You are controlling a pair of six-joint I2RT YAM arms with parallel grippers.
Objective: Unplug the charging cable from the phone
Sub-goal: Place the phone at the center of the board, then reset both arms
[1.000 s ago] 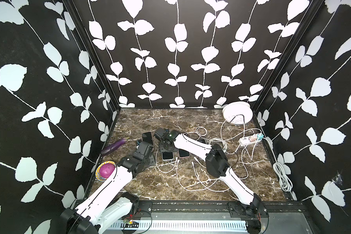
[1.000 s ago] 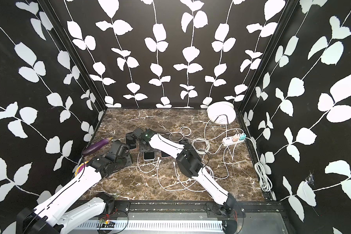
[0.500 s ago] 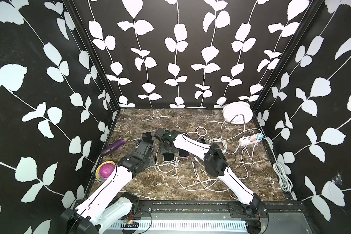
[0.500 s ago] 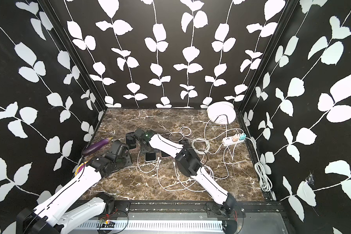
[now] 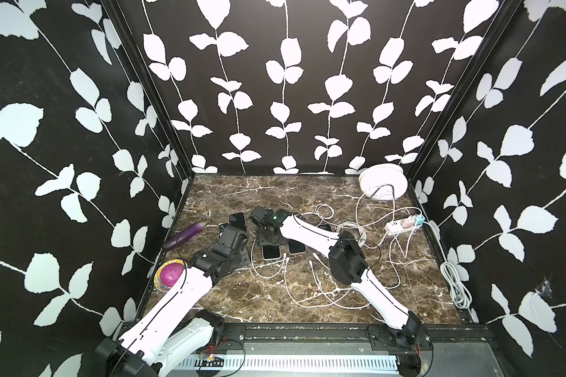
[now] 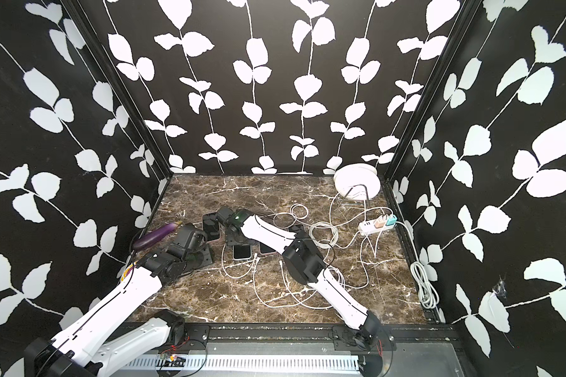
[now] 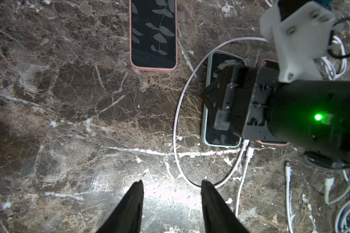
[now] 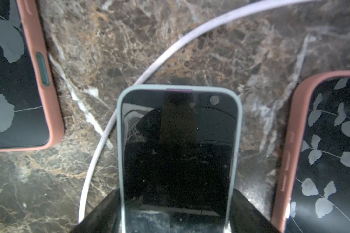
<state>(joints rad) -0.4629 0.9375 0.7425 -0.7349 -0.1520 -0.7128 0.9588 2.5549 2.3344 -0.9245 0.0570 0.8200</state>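
Straddling the blue-cased phone [image 8: 178, 141], grip unclear, the right hand [image 8: 176, 205] apparently braces it; the open, empty left hand [image 7: 171, 201] should next pinch the plug [image 7: 244, 143].

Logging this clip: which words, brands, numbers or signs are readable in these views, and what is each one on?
No text can be read in any view.
Pale-cased phone: dark screen, only reflections.
Pink-cased phone: dark screen showing the reflected leaf pattern, no lettering.
Power strip: any marking is too small to tell.
Green light on the black arm housing: a plain indicator, no characters.
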